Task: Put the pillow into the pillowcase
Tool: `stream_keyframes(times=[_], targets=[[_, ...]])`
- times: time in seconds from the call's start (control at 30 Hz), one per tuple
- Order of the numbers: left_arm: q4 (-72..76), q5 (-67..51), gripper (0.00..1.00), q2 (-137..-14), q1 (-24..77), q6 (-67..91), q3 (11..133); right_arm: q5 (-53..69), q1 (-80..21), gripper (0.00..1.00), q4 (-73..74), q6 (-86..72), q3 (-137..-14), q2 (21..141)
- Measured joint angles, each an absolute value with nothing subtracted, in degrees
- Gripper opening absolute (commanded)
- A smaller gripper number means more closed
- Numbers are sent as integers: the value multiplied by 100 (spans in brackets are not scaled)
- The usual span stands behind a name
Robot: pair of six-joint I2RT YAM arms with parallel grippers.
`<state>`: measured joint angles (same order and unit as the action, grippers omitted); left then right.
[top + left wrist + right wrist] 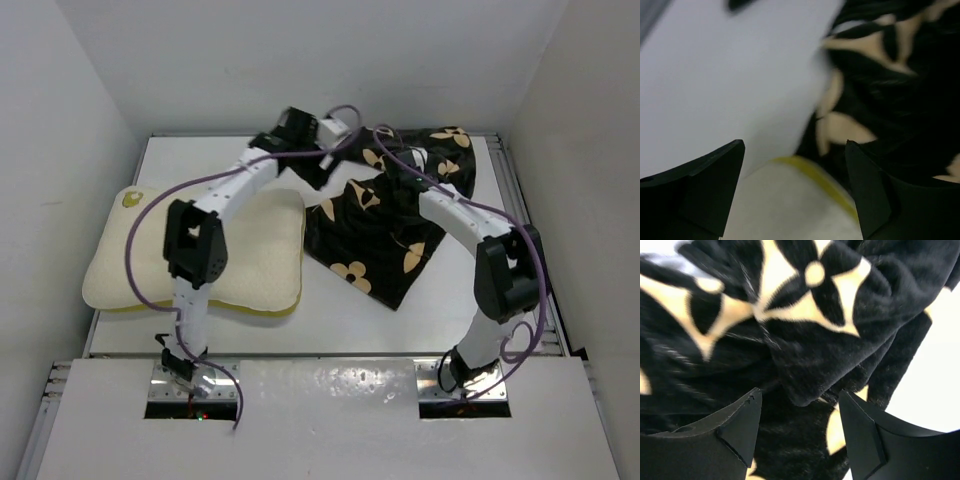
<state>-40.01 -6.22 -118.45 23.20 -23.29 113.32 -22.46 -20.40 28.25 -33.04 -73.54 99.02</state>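
Top external view: crumpled black pillowcase [395, 225] beside cream pillow [255, 260].

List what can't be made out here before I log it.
- pillowcase opening: top external, lost in folds and under the right arm.
- pillow centre-right: top external, left arm crosses it.
- pillowcase pattern: left wrist, blurred.
- right gripper touching fabric or not: right wrist, too close.
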Motion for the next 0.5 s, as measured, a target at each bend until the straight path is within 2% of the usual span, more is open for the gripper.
stream_keyframes(times=[0.03, 0.1, 0.13, 0.2, 0.27, 0.33, 0.37, 0.4, 0.43, 0.5], targets=[[-3898, -751, 89, -11987, 2515, -2250, 11340, -2281, -2038, 62, 2869, -3308, -7354, 9981], [-3640, -1072, 96, -12372, 2943, -1975, 11334, -2342, -2036, 58, 2928, -3321, -7354, 10186], [-3494, -1212, 100, -12571, 3118, -1787, 11332, -2364, -2008, 46, 2958, -3330, -7354, 10315], [-3260, -1380, 100, -12927, 3304, -1422, 11330, -2383, -1909, 35, 3033, -3358, -7354, 10569], [-3076, -1448, 99, -13174, 3352, -1173, 11330, -2357, -1793, 18, 3092, -3393, -7349, 10785], [-2873, -1398, 81, -13384, 3376, -1031, 11330, -2318, -1669, 0, 3118, -3450, -7269, 10877], [-2766, -1319, 61, -13487, 3378, -963, 11330, -2296, -1588, 0, 3089, -3483, -7161, 10864], [-2672, -1164, 14, -13592, 3389, -888, 11330, -2255, -1498, 0, 3022, -3570, -6982, 10783], [-2611, -1004, 0, -13688, 3406, -760, 11338, -2220, -1415, 0, 2950, -3653, -6757, 10661], [-2563, -749, 0, -13876, 3415, -637, 11373, -2086, -1160, 0, 2781, -3889, -6163, 10241]])
